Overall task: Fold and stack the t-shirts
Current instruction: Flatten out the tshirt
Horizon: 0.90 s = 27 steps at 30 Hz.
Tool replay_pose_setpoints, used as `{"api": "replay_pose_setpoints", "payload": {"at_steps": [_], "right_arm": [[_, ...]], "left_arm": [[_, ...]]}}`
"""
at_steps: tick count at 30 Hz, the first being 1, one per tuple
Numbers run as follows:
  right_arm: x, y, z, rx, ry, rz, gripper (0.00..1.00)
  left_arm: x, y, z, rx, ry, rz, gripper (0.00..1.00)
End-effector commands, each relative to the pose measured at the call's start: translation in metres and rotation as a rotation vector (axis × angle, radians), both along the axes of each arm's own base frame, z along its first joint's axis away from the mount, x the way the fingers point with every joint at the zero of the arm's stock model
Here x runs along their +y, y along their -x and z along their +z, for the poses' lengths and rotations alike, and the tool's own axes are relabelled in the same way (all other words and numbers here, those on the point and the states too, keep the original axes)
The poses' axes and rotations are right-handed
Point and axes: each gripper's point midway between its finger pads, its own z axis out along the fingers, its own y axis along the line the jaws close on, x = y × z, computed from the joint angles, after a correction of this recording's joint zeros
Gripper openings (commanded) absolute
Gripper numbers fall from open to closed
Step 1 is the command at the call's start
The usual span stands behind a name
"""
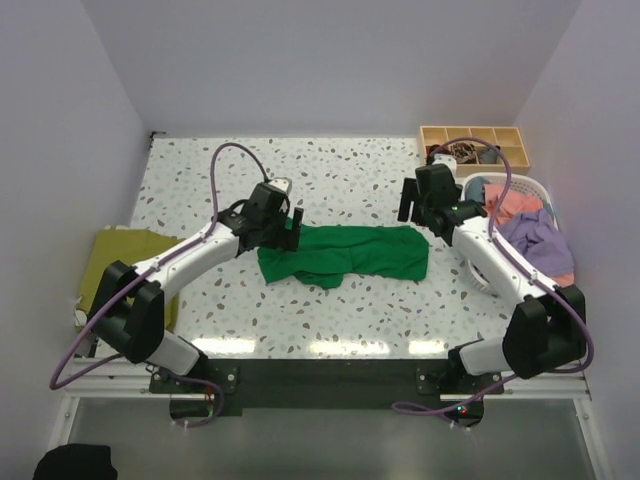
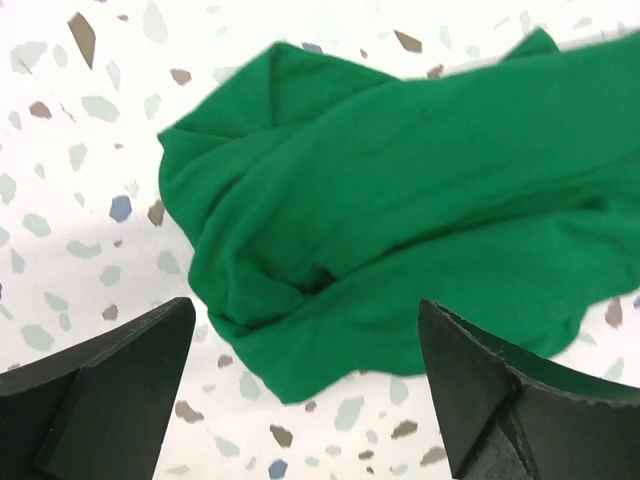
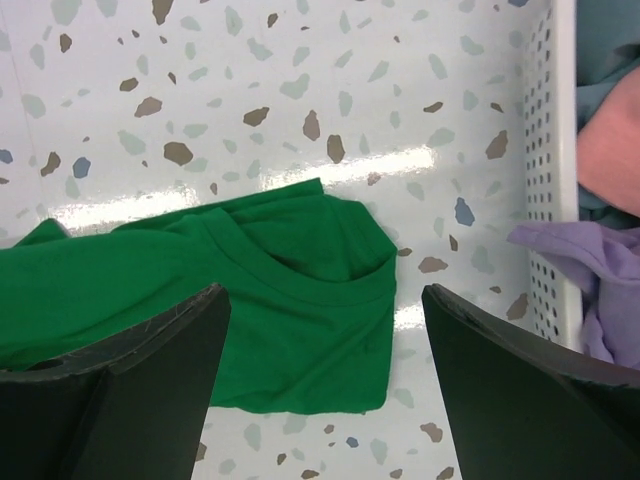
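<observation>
**Green shirt bunched mid-table, both grippers spread**

We found the green t-shirt [image 1: 345, 255] lying on the speckled table [image 1: 350, 170], about midway between the 2 arms. It was drawn out into a long, rumpled band running left to right, not flat and not folded square. In the right wrist view its neckline faced up at the right end, with cloth doubled under it. The left end was heaped in loose folds.

The left gripper [image 1: 288, 228] hung over the shirt's left end with its fingers [image 2: 130, 390] spread wide. No cloth was between them. The right gripper [image 1: 408, 205] stood just beyond the shirt's right end, also spread wide and holding nothing. From its own camera we saw the shirt's collar end below and between the fingers.

An olive-yellow shirt [image 1: 125, 262] lay at the table's left edge, well apart from the green one. At the right edge a white basket [image 1: 520, 183] held a lavender shirt [image 1: 535, 235] and a coral-pink shirt [image 1: 515, 205], both crumpled, the lavender 1 draped over the near rim. A wooden tray [image 1: 475, 140] with compartments sat just behind the basket. We could not make out its contents.
</observation>
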Motion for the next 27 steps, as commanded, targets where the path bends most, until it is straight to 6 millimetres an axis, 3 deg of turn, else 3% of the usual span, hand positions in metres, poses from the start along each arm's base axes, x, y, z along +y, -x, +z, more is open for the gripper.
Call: {"api": "replay_pose_setpoints", "payload": {"at_steps": [1,4,8,14,16,17,18,19,20,23,25,27], "right_arm": [[0.012,-0.009,-0.038,0.116,-0.074,0.05,0.83],[0.024,-0.014,-0.064,0.199,-0.122,0.101,0.82],[0.032,-0.017,-0.081,0.247,-0.147,0.118,0.81],[0.036,-0.021,-0.089,0.256,-0.154,0.138,0.81],[0.036,-0.021,-0.096,0.274,-0.152,0.144,0.81],[0.037,-0.023,-0.098,0.281,-0.154,0.148,0.81],[0.038,-0.022,-0.106,0.304,-0.15,0.147,0.8],[0.039,-0.022,-0.109,0.315,-0.156,0.153,0.79],[0.039,-0.023,-0.11,0.319,-0.159,0.153,0.79],[0.04,-0.022,-0.117,0.336,-0.158,0.161,0.78],[0.039,-0.02,-0.12,0.343,-0.155,0.158,0.75],[0.039,-0.018,-0.121,0.346,-0.161,0.17,0.66]], "left_arm": [[0.001,-0.044,0.011,-0.087,0.017,0.075,0.98],[0.005,-0.059,-0.006,-0.063,0.025,0.093,0.98],[0.016,-0.07,-0.03,-0.03,0.033,0.116,0.98],[0.027,-0.073,-0.058,0.005,0.036,0.137,0.93],[0.024,-0.074,-0.064,0.016,0.061,0.117,0.74],[0.022,-0.074,-0.071,0.034,0.069,0.109,0.44],[0.015,-0.078,-0.07,0.033,0.101,0.088,0.24],[0.012,-0.079,-0.071,0.038,0.112,0.079,0.06],[0.01,-0.082,-0.074,0.04,0.111,0.075,0.0],[-0.008,-0.089,-0.054,0.011,0.187,0.004,0.0],[-0.017,-0.101,-0.025,-0.034,0.215,-0.031,0.0],[-0.023,-0.113,0.023,-0.12,0.242,-0.065,0.0]]}}
